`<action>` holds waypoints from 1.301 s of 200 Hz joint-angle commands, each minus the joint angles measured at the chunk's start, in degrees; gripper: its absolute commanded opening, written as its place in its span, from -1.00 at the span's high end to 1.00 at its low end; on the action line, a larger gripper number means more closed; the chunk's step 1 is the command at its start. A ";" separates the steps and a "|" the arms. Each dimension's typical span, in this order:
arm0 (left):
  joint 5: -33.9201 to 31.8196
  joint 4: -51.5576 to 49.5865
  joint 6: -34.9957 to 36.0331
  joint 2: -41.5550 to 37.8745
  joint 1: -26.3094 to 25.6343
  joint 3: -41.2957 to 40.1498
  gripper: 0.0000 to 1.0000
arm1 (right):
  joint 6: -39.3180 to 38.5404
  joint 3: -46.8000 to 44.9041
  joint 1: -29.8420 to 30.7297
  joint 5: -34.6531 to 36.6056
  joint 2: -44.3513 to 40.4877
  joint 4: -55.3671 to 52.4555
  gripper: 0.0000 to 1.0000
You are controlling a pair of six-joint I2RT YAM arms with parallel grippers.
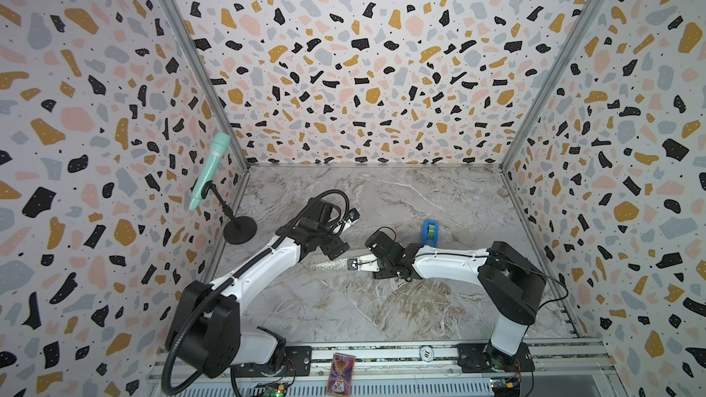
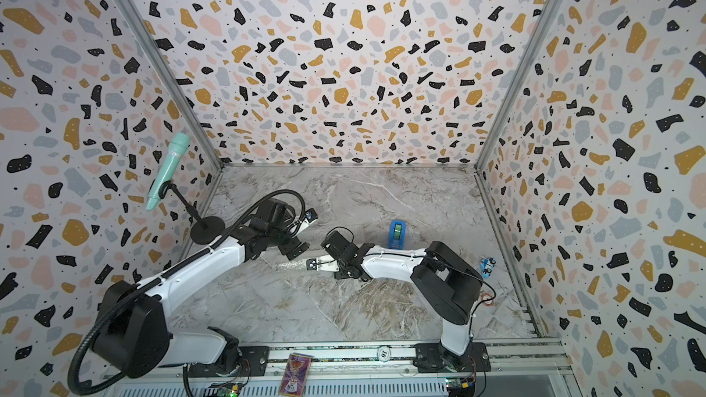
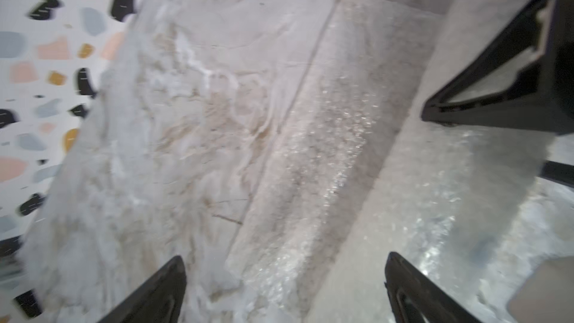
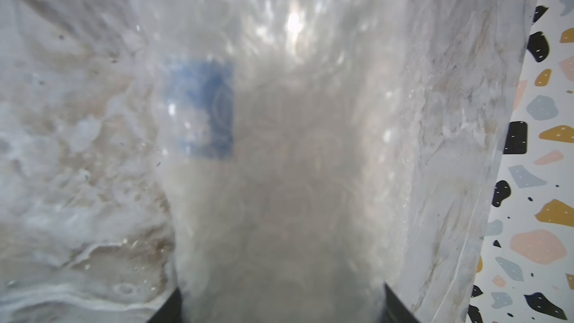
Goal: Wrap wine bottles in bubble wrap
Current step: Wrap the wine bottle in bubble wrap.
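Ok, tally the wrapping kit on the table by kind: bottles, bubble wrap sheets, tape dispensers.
Slim clear bottle with a blue mark: 1
Clear glistening bubble wrap sheet: 1
Blue tape dispenser: 1
Total: 3

Three walls (image 1: 363, 51), terrazzo print: black, ochre, pink, grey chips on white. Bare metal posts (image 1: 195, 59) at back corners. Bench (image 1: 382, 311) grey-brown marble veining. Slotted metal rail (image 1: 382, 357) along near edge. Even light.
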 commanded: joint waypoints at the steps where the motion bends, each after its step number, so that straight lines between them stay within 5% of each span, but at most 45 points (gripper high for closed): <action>1: -11.73 9.23 -2.66 -3.66 0.52 -2.91 -0.99 | 3.42 1.27 0.30 -8.81 2.36 -11.49 0.49; 39: -17.46 16.55 -4.33 -11.33 0.88 -9.18 -0.99 | 4.80 5.34 -0.93 -16.55 3.65 -17.37 0.49; 84: -15.86 20.53 -0.40 -21.57 0.92 -17.13 -0.99 | 6.24 10.60 -2.74 -23.97 6.81 -24.62 0.47; 156: 7.63 9.49 16.47 -28.62 0.25 -21.53 -0.73 | 8.15 17.88 -5.29 -33.48 13.55 -32.27 0.44; 260: -23.53 18.12 22.89 -25.97 -28.86 -30.35 -0.79 | 9.04 27.62 -10.10 -48.39 22.74 -42.08 0.38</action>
